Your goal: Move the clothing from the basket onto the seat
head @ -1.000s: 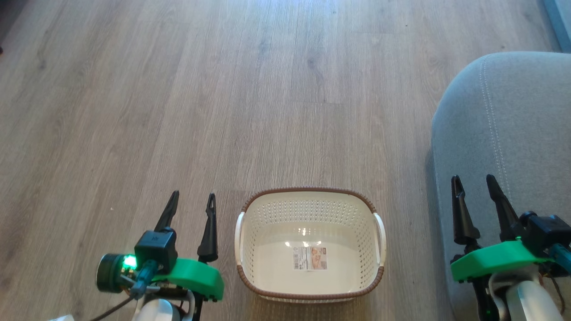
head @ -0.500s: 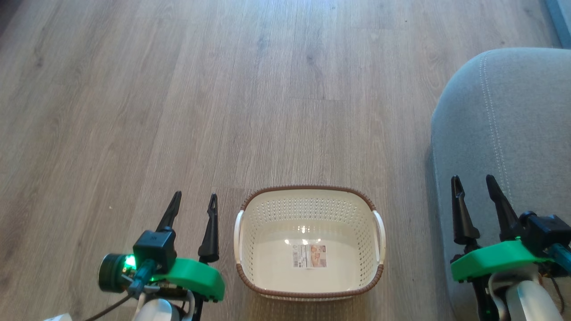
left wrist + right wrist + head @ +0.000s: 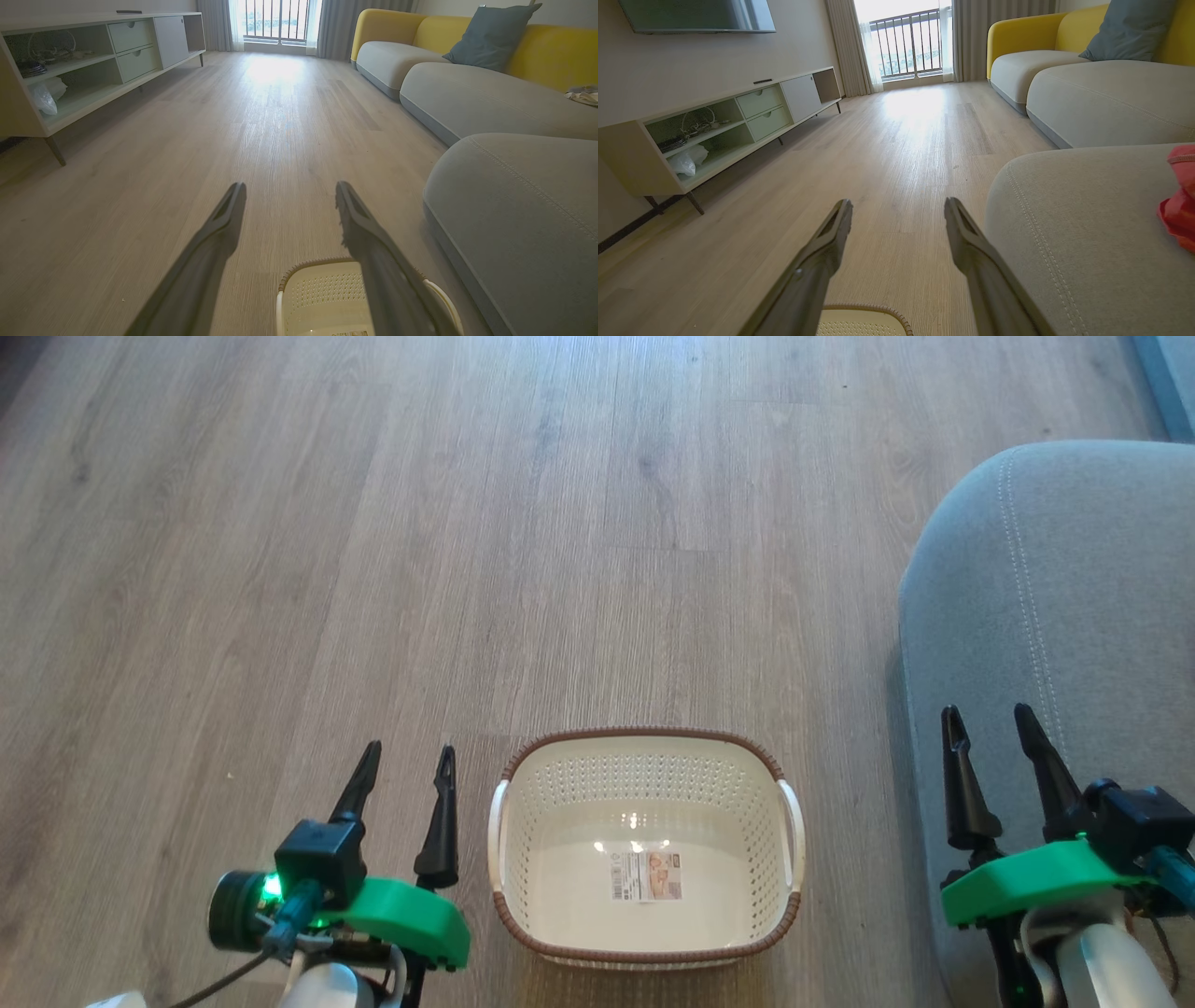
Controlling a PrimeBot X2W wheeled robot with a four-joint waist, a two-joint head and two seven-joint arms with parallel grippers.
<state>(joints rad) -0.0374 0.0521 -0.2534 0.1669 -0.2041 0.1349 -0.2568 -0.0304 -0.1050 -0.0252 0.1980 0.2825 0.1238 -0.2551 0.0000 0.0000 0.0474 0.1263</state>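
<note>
The cream basket (image 3: 509,823) with its brown rim stands on the wood floor in the head view; inside it I see just its perforated walls and the label on its bottom. My left gripper (image 3: 409,758) hangs open just left of it, holding nothing. Over the left edge of the grey seat (image 3: 1074,597), my right gripper (image 3: 988,720) is open too. Red clothing (image 3: 1180,196) lies on the seat (image 3: 1087,224) at the right edge of the right wrist view. The basket rim (image 3: 308,265) shows low in the left wrist view, between the left gripper (image 3: 288,186) fingers.
Bare wood floor (image 3: 467,523) stretches ahead of the basket. A low TV cabinet (image 3: 714,126) lines the left wall. Yellow-backed sofa sections (image 3: 467,88) with a blue-grey pillow (image 3: 490,32) run along the right, and a balcony door (image 3: 915,42) is at the far end.
The head view has shifted slightly; the left gripper sits a little lower in it. Basket, seat and right gripper hold their places.
</note>
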